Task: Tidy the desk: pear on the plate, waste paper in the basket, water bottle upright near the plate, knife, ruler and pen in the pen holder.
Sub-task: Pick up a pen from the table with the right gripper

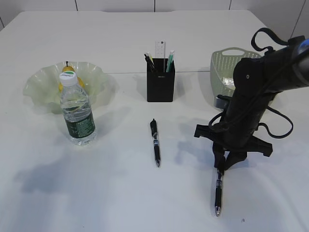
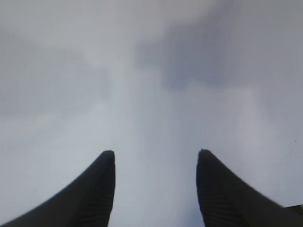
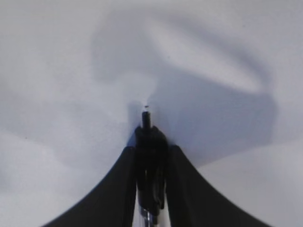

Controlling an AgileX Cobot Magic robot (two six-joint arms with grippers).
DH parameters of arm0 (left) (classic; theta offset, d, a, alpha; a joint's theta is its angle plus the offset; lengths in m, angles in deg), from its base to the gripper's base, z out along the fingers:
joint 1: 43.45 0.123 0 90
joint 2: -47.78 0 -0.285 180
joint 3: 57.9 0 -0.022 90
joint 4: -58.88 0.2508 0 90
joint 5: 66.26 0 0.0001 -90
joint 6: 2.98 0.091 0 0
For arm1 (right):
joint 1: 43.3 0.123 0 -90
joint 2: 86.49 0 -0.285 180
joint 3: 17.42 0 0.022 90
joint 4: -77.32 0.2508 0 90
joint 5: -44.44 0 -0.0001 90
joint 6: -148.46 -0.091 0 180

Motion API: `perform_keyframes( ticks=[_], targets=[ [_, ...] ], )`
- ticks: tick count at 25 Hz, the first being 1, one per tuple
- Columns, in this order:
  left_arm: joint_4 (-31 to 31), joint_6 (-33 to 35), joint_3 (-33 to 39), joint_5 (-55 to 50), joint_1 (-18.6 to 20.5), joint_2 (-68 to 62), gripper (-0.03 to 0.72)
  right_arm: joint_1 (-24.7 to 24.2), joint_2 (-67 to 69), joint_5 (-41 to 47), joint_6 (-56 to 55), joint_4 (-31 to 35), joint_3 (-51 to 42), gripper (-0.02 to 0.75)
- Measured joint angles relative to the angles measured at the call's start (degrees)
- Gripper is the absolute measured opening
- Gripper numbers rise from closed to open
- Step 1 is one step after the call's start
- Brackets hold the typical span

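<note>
right gripper (image 3: 150,156) clamped on top end of pen (image 1: 218,191), low on desk (image 1: 111,193) | left gripper (image 2: 156,158) jaws apart, nothing between | second pen (image 1: 155,142) lies mid-desk | bottle (image 1: 77,108) upright by plate (image 1: 38,87) | pear (image 1: 69,69) in plate

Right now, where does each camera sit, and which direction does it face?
Exterior: in front of the desk, above, looking down at a slant; right arm shows, its hand on a pen.
Left wrist: faces bare desk; left hand open.
Right wrist: looks along two fingers closed on that pen.
Shared: exterior and right wrist both show this pen.
</note>
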Motion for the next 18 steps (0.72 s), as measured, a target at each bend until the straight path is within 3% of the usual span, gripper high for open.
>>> perform_keyframes(
  ticks=[5,18],
  targets=[
    [0.0,0.0,0.0,0.0,0.0,0.0,0.384,0.0,0.0,0.0,0.1,0.0,0.0,0.107],
    [0.0,0.0,0.0,0.0,0.0,0.0,0.384,0.0,-2.3,1.5,13.3,0.0,5.4,0.103]
  ],
)
